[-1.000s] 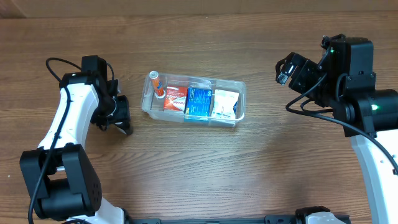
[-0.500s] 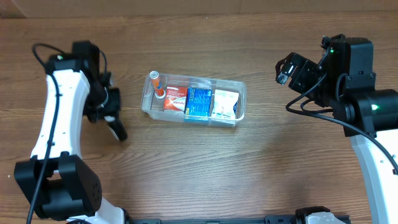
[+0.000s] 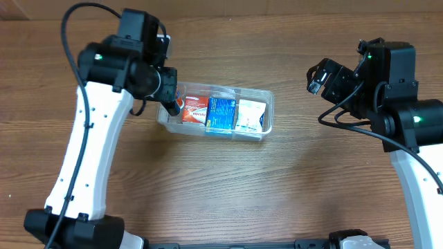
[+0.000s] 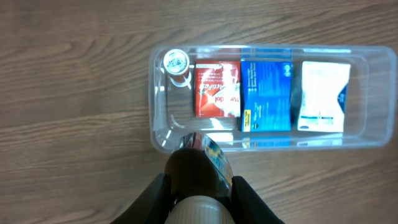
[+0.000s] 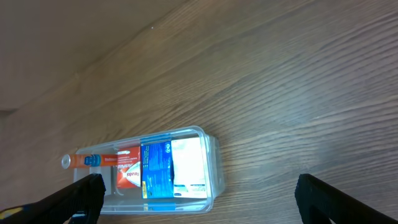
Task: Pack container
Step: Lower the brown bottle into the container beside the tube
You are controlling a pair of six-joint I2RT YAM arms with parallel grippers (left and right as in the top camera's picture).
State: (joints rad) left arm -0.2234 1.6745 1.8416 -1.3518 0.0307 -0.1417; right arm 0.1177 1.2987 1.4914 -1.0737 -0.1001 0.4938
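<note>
Since half a second ago, the left arm has swung from the left edge of the tabletop (image 3: pixel 208 187) up and across, and now the left gripper (image 4: pixel 199 179) hangs over the left end of the container (image 3: pixel 269 109). Neither the right arm nor the container has changed place.

The container lies a little left of the middle of the tabletop, closer to the far edge than to the near one. Its long axis runs from the left edge toward the right edge, only slightly turned. Inside, from left to right, are an orange tube (image 4: pixel 176 61) with a white cap, a red packet (image 4: pixel 217 89), a blue packet (image 4: pixel 266 94) and a white packet (image 4: pixel 323 95).

The left gripper is clenched on a dark rounded thing (image 4: pixel 198 163) with a shiny tip; what kind of thing it is I cannot tell. In the left wrist view this tip sits just over the near wall of the container, at the left corner, below the tube and the red packet. So the free room lies to the right of the gripper, in the bare strip along the near wall. I judge that the coming move is a short advance and descent there, with the held thing turned along the long axis so it does not press on the packets.

The right gripper (image 3: pixel 318 77) is released, fingers wide apart, holding nothing, well apart from the container on its right side. The left arm is clearly the nearer one
</note>
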